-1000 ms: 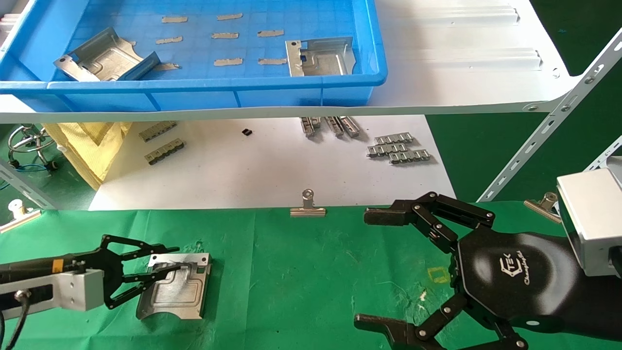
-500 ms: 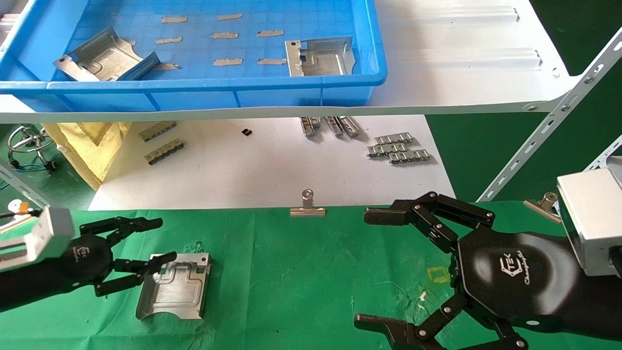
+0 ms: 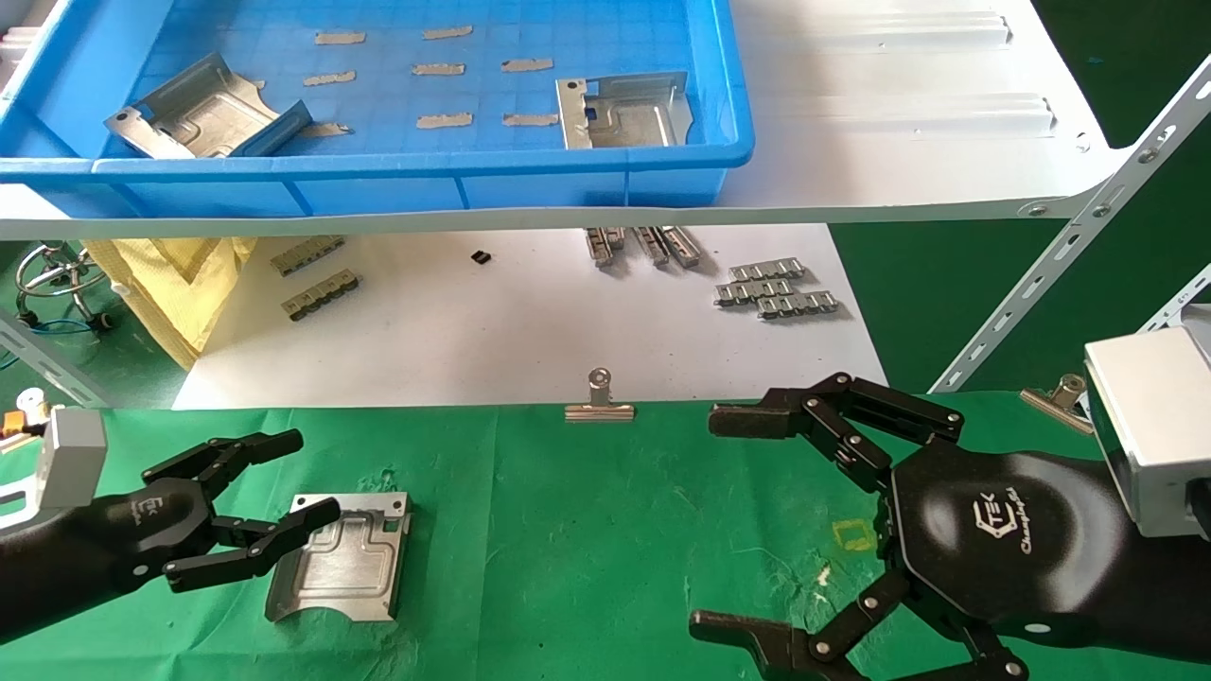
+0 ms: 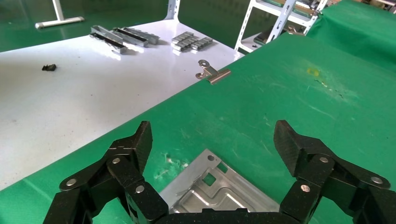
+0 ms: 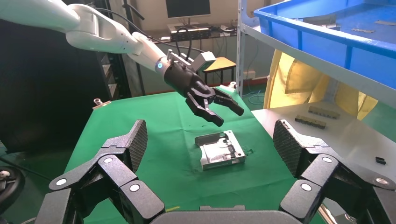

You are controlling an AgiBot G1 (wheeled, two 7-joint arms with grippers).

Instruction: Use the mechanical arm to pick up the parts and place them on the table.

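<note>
Parts work on a green tabletop (image 3: 605, 530): one part (image 3: 341, 560) lies flat at 8 o'clock, and the left claw (image 3: 289, 482) hovers above its far left corner, fingers spread and empty. At 4 o'clock the right claw (image 3: 724, 520) rests idle above the cloth, fingers also wide apart. Two more parts (image 3: 199, 109) sit in the blue bin (image 3: 416, 180) on the shelf at 12 o'clock. A binder clip (image 3: 599, 405) pins the cloth's far edge.

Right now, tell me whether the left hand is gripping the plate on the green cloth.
No. The left hand hangs open above the plate, which lies flat on the green cloth, apart from the fingers.
</note>
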